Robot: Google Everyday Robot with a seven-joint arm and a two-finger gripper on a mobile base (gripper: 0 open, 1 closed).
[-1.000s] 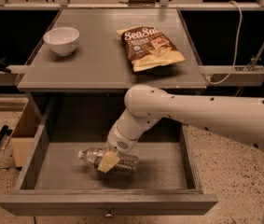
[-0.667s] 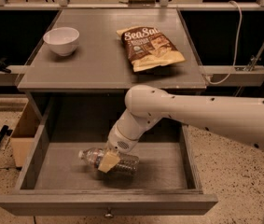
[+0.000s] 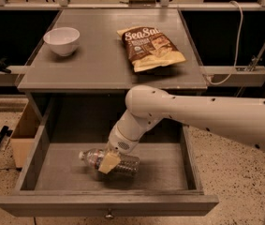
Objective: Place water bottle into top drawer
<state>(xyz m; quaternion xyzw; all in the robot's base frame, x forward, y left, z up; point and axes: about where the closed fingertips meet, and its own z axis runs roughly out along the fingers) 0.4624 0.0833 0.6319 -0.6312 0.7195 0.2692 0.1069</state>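
Water bottle [image 3: 128, 165] is lying on its side on the floor of the open top drawer [image 3: 104, 204], cap pointing left, w/ the robot's gripper [image 3: 108, 162] sitting right over its middle; can't tell if it's clamping or loose. Bottle is looking light, thin-walled & slick, prob. denting or rolling under a hard squeeze, so the best hold is across the ribbed mid-body, not the cap.
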